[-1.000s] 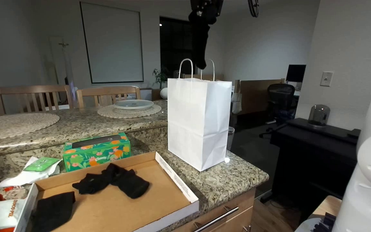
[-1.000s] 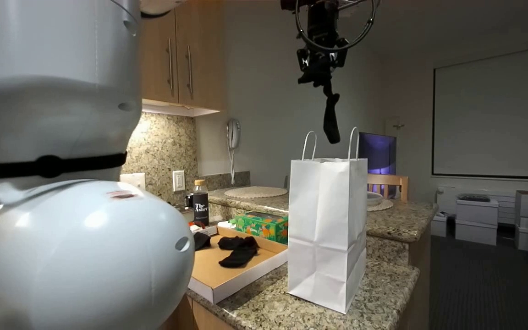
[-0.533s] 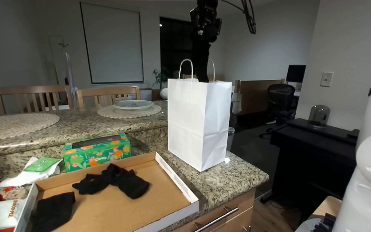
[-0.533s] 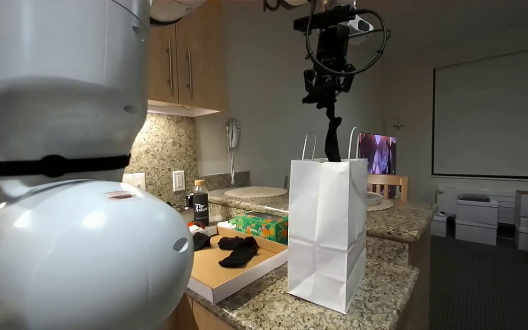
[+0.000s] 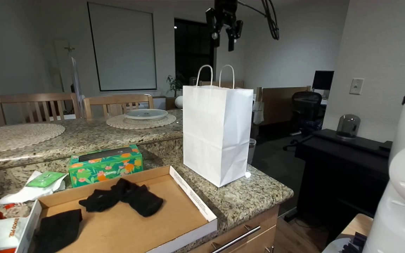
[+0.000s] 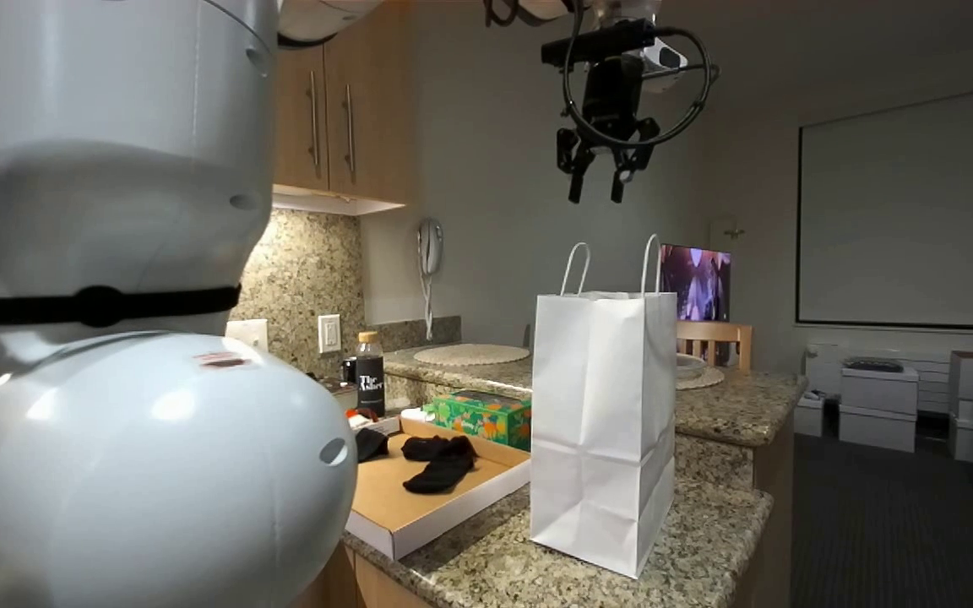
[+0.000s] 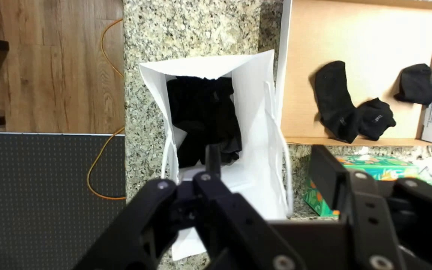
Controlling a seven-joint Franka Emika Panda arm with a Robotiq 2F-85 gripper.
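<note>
Black and two-fingered, the gripper (image 6: pixel 595 192) hangs with its fingers well apart and nothing between them. Below it, not touching, a white paper shopping bag (image 5: pixel 204 130) stands upright on the granite counter (image 5: pixel 237 200); its mouth is spread and both handles stand up, perhaps to leave the inside reachable from above. Inside, the wrist view shows a heap of black cloth (image 7: pixel 204 112), probably socks. Just beside the bag, a shallow cardboard tray (image 5: pixel 174 203) holds more black socks (image 7: pixel 334 90): two touch, one lies apart, and the low walls seem to keep them together. Behind it is a Kleenex box (image 5: pixel 105 170); farther, a translucent dish (image 5: pixel 146 113) rests on a woven placemat (image 5: pixel 113 122).
</note>
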